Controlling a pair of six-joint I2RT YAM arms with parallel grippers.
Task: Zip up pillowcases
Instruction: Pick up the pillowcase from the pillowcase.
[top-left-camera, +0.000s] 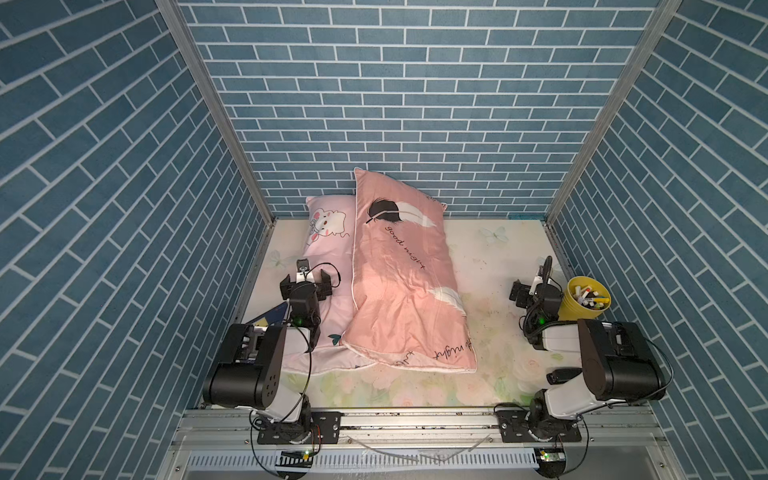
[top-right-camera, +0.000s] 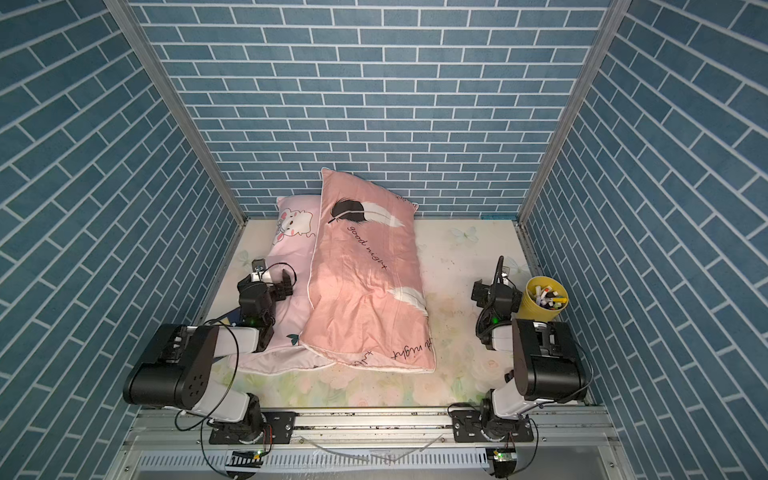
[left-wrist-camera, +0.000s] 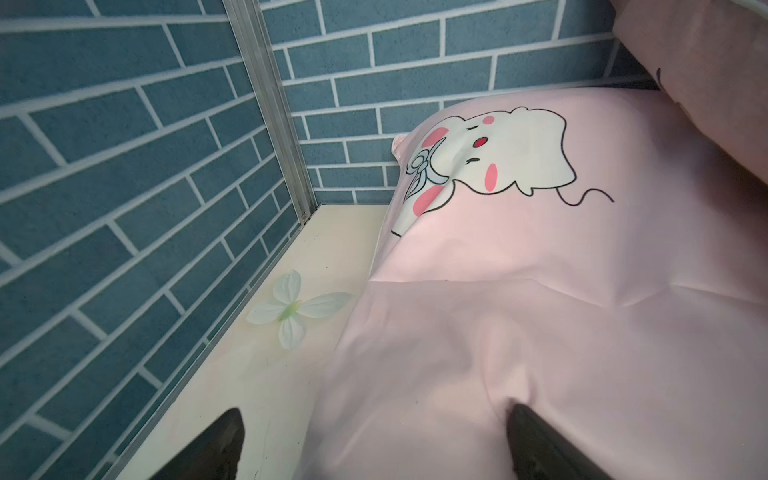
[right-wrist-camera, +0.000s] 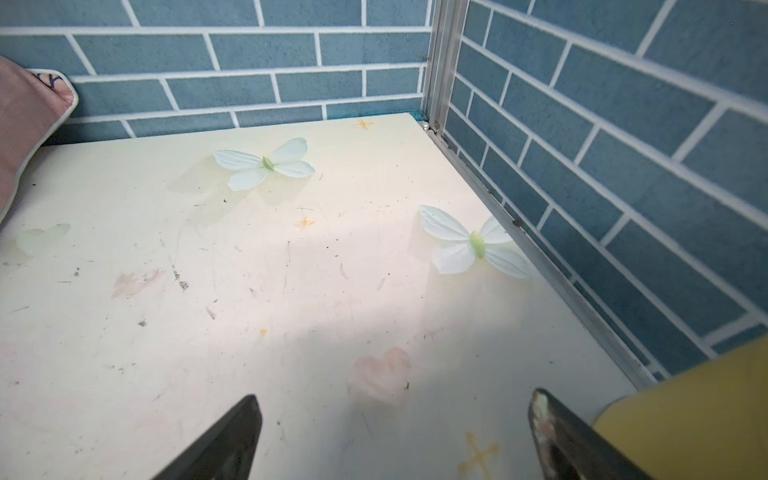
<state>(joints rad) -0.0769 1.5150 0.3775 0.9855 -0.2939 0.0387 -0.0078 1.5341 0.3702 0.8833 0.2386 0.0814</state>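
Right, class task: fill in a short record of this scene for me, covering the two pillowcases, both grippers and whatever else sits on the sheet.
salmon pillowcase: on top, overlapping one long side of the light pink pillowcase
light pink pillowcase: partly covered, cartoon animal showing
left gripper: open, at the light pink pillowcase's outer edge
right gripper: open, over bare floral sheet, holding nothing
yellow cup: beside the right gripper, holding markers
zips: not clearly visible

The left arm folds at seven o'clock, right arm at five; left gripper and right gripper spread wide, seemingly facing twelve.
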